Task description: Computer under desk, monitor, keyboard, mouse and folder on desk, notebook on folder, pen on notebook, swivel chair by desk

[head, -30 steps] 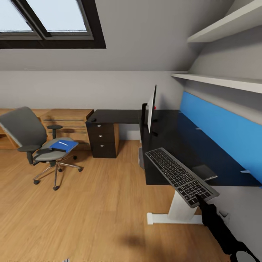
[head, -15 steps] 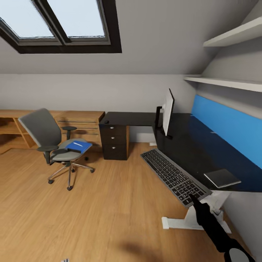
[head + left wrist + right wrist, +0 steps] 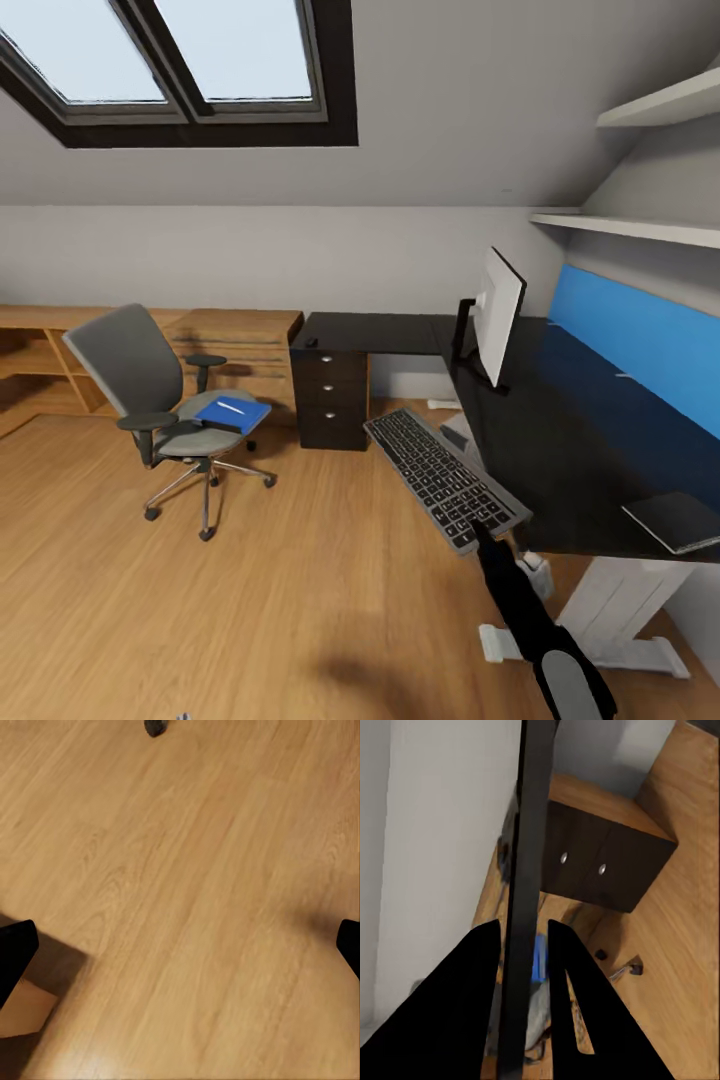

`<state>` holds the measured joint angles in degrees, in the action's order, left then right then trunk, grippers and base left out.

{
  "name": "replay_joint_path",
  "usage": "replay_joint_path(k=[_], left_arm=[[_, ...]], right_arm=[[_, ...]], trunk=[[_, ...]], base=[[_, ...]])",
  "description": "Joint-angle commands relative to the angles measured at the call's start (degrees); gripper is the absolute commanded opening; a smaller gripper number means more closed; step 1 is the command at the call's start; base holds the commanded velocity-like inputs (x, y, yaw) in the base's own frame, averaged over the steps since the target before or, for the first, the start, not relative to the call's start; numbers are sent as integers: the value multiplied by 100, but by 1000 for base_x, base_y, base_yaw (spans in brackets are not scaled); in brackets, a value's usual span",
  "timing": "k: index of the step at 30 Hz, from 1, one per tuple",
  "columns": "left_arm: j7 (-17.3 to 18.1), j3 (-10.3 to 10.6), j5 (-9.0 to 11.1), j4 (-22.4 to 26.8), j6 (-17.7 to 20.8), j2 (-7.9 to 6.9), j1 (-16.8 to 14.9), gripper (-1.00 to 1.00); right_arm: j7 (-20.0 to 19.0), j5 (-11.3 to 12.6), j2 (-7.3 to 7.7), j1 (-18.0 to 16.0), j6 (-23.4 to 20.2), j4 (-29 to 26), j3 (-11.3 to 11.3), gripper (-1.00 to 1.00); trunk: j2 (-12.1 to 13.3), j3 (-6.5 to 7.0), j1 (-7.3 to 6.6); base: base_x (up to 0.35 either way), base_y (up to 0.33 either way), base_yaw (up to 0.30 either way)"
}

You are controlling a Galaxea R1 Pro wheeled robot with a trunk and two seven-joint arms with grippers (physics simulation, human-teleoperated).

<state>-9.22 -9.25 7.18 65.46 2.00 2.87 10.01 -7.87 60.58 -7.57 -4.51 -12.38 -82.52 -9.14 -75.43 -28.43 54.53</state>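
Attic bedroom with wood floor (image 3: 250,600) under a skylight. At left, the swivel chair (image 3: 160,410) is seen well apart from the tabletop, with the blue folder (image 3: 232,413) on its seat and a white pen (image 3: 231,407) on top. Since a second ago the whole view has swung, so the base is judged turning; the keyboard (image 3: 440,478) has stayed clamped by one end between the right gripper (image 3: 480,528) fingers (image 3: 472,1005), now off the black tabletop (image 3: 560,450) edge over open floor. Monitor (image 3: 497,315) is already standing on the tabletop. Placement is judged pending. Left gripper (image 3: 180,945) fingers are spread wide, empty. Free tabletop room lies beside the monitor; a closed notebook (image 3: 675,520) occupies the near right corner.
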Motion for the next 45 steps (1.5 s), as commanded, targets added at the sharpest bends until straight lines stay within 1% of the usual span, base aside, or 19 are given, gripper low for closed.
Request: replay_joint_path(k=[1,2,4,5,7,9,10,12,13,16,19,23,28,31,32,36,40,45], left_arm=[[-10,4,48,-34,21,2,1,100],[-10,6,43,-62,20,2,1,100],[-10,20,-19,-172,20,8,1,100],[-10,31,-44,-192,20,10,1,100],[-18,90,-159,-243,20,15,1,100],[-22,121,-219,-264,20,13,1,100],[-21,125,-228,-269,20,12,1,100],[-17,135,-245,-279,20,12,1,100],[-14,138,-248,-284,20,15,1,100],[-12,142,-255,-309,20,18,1,100],[-9,142,-259,-325,20,20,1,100],[-3,142,-254,-330,3,20,1,100],[0,142,-253,-332,-117,20,1,100],[1,142,-253,-332,-137,20,1,100],[5,142,-253,-332,-143,20,1,100],[6,142,-253,-332,-146,20,1,100],[7,142,-253,-332,-147,20,1,100],[7,142,-253,-332,-147,20,1,100]], right_arm=[[199,92,-5,-179,522,220,194,-100],[310,92,-5,-279,798,338,287,-100],[656,100,-6,-680,1800,866,652,-100],[708,104,-4,-758,2013,1004,730,-100],[821,123,-5,-946,2663,1418,946,-100],[817,128,-7,-1022,3007,1600,1087,-100],[792,128,-5,-1031,3056,1622,1119,-100],[575,134,-2,-1054,3168,1665,1200,-100],[430,134,-1,-1060,3194,1673,1220,-100],[173,136,0,-1061,3226,1682,1245,-100],[83,138,1,-1057,3237,1689,1258,-100],[49,138,1,-1053,3234,1691,1264,-100],[41,182,-6,-1052,3230,1709,1265,-100],[43,305,-7,-1052,3217,1758,1272,-100],[46,484,-6,-1052,3215,1827,1274,-100],[37,693,0,-1052,3211,1869,1274,-100],[32,741,1,-1052,3214,1885,1283,-100],[31,745,-1,-1052,3223,1897,1290,-100]], trunk=[[-3,-4,3],[-3,-4,3],[-3,-4,3],[-3,-4,3],[-3,-4,3],[-3,-4,3],[-3,-4,3],[-3,-4,3],[-3,-4,3],[-3,-4,3],[-3,-4,3],[-3,-4,3],[-3,-4,3],[-3,-4,3],[-3,-4,3],[-3,-4,3],[-3,-4,3],[-3,-4,3]], base=[[283,207,0],[290,191,0],[307,127,0],[315,81,0],[322,43,0],[327,17,0],[328,11,0],[329,6,0],[329,3,0],[330,2,0],[330,1,0],[330,2,0],[323,118,0],[306,201,0],[299,223,0],[298,228,0],[296,232,0],[296,229,-25]])
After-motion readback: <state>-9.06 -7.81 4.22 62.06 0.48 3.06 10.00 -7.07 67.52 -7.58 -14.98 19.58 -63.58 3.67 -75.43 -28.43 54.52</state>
